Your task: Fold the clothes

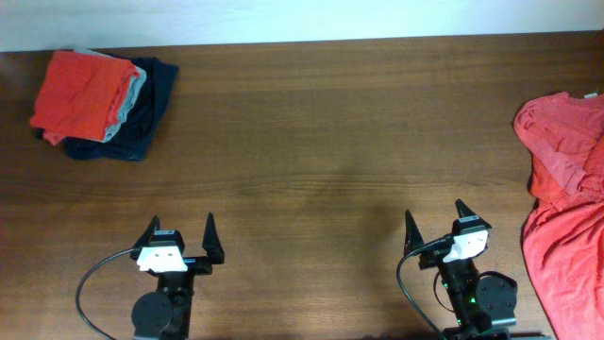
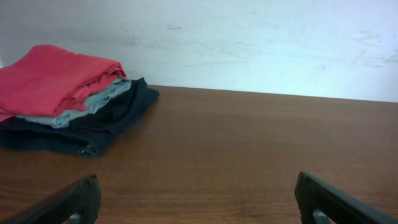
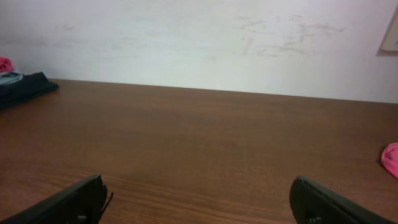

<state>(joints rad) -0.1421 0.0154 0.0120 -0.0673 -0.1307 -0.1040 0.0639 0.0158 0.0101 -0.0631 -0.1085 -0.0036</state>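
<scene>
Pickup step, pre-grasp: left gripper (image 1: 181, 227) and right gripper (image 1: 434, 213) spread wide, empty. Next: reach for crumpled shirts (image 1: 566, 179) at right edge, drag to centre, flatten

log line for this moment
left gripper open, empty | right gripper open, empty | orange-red shirts crumpled, far right | folded stack far left

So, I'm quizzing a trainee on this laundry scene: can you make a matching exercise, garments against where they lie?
1. folded red shirt
2. grey garment
3. navy garment
4. loose red shirts

A. bottom layer of the pile
B. apart, far right, crumpled
C. top layer of the pile
D. middle layer of the pile

Pairs: 1-C, 2-D, 3-A, 4-B
</scene>
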